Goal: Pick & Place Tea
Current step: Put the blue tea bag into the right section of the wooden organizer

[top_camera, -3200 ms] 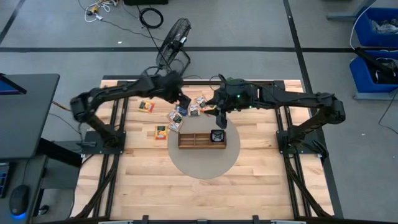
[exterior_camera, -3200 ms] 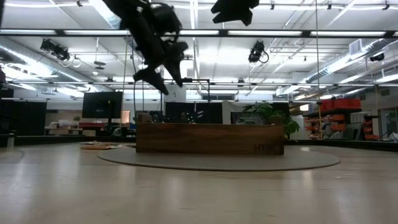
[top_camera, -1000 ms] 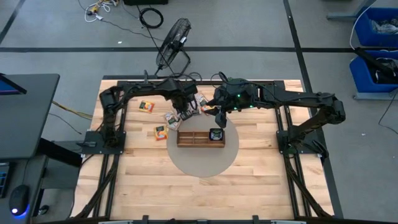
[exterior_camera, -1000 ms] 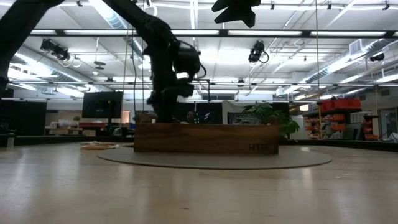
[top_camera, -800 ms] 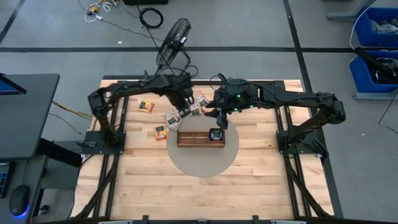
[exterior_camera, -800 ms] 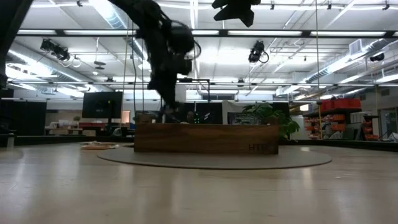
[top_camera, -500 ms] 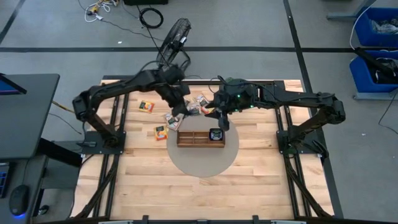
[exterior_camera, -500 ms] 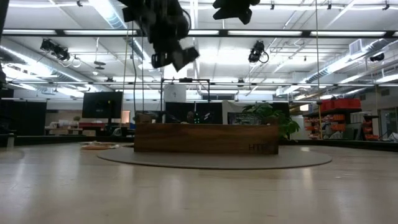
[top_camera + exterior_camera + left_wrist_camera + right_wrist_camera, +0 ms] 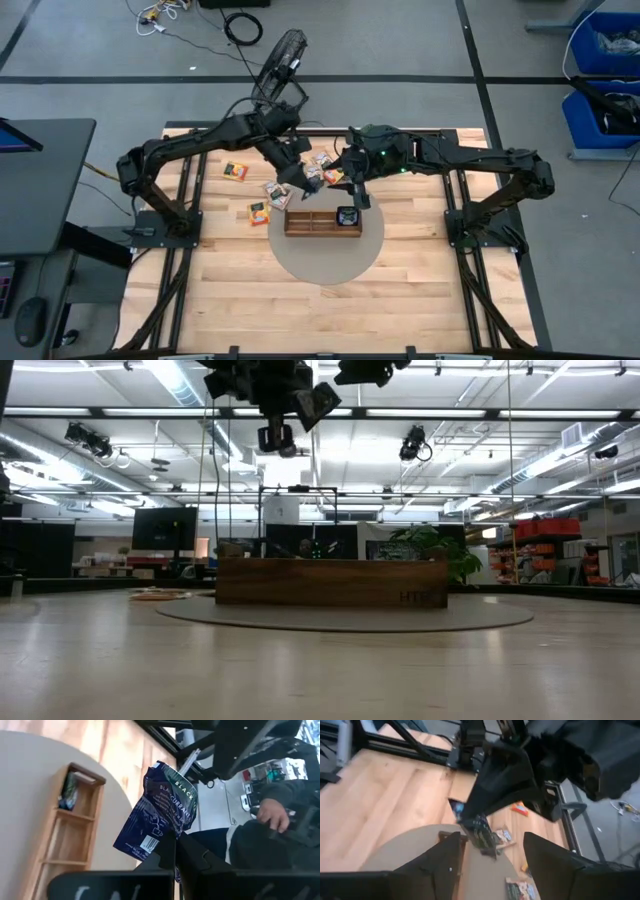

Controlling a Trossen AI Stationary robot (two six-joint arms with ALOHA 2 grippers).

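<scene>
Above the tray (image 9: 322, 222), the left gripper (image 9: 305, 186) pinches a dark blue packet (image 9: 161, 817) in the air. One packet (image 9: 348, 215) already stands in the tray's end compartment, under the right gripper (image 9: 357, 196), whose fingers are spread and empty. Other packets (image 9: 259, 211) lie on the table beside and behind both grippers, still to move. Their exact number is hard to make out.

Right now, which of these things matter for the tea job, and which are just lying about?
Part of the job:
- dark tea packet, pinched in the left tool
- loose tea packets on the table
- right tool, open above the tray
- wooden tray

Just around:
- round mat
- floor fan
- blue bins
</scene>
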